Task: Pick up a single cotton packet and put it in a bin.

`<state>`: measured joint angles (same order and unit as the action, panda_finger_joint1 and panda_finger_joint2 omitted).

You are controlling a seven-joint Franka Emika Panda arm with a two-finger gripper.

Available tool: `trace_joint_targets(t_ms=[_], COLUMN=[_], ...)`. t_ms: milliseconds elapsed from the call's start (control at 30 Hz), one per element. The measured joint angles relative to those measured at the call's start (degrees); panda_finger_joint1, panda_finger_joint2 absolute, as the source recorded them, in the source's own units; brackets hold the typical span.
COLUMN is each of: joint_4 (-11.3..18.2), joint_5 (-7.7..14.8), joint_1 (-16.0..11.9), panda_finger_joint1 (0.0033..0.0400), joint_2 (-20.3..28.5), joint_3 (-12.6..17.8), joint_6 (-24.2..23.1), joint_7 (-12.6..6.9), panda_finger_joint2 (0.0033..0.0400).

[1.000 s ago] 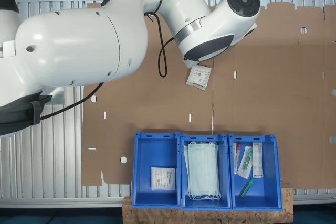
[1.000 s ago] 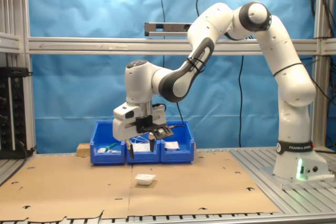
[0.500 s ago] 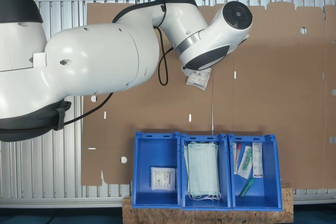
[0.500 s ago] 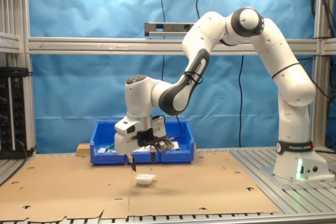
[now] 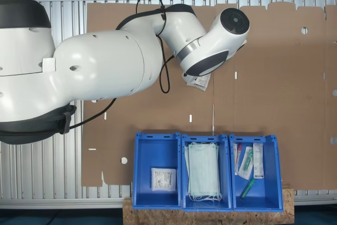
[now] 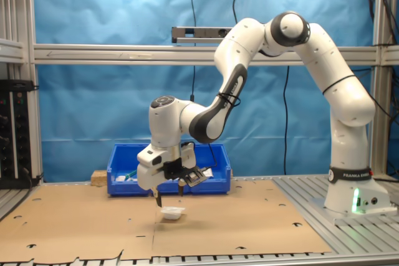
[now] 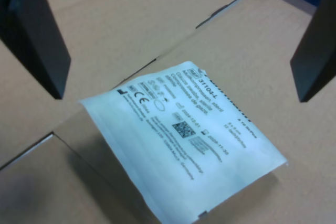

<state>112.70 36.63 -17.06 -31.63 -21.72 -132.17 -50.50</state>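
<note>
A white square cotton packet [image 7: 184,140] with dark print lies flat on the brown cardboard. In the wrist view it sits between and below my two dark fingers [image 7: 37,35], which stand wide apart. My gripper [image 6: 169,197] is open and hangs just above the packet [image 6: 172,212] in the second exterior view, not touching it. Seen in the first exterior view, my wrist covers most of the packet [image 5: 202,81], leaving one edge showing. The bin [image 5: 156,137] holding another white packet [image 5: 163,178] is the blue one at the first exterior view's left of the row.
Three blue bins stand side by side at the cardboard's edge. The middle bin [image 5: 206,138] holds pale green masks and the third bin [image 5: 253,138] holds tubes and syringes. A chipboard block [image 5: 208,215] lies under them. My arm's base [image 6: 352,191] stands on the slatted table.
My arm has come down over the cotton packet, bringing the open gripper from bin height to just above it. The packet has not moved.
</note>
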Motion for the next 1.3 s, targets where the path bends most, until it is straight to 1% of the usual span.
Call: trace_joint_targets(t_ms=[233,433,700,867,1300], joint_4=[0.0,-0.1,-0.1,-0.3,-2.0], joint_5=[1.0,1.3,1.5,1.5,1.5], joint_1=[0.0,0.0,0.0,0.0,0.0], panda_finger_joint1=[0.04,0.04,0.04,0.04,0.04], joint_2=[-1.8,-3.3,-5.2,-5.5,-6.3], joint_3=[0.3,0.4,0.4,0.5,2.1], joint_6=[-1.1,-1.9,-2.7,-3.0,-3.6], joint_7=[0.0,0.0,0.0,0.0,0.0], panda_finger_joint2=[0.04,0.04,0.04,0.04,0.04])
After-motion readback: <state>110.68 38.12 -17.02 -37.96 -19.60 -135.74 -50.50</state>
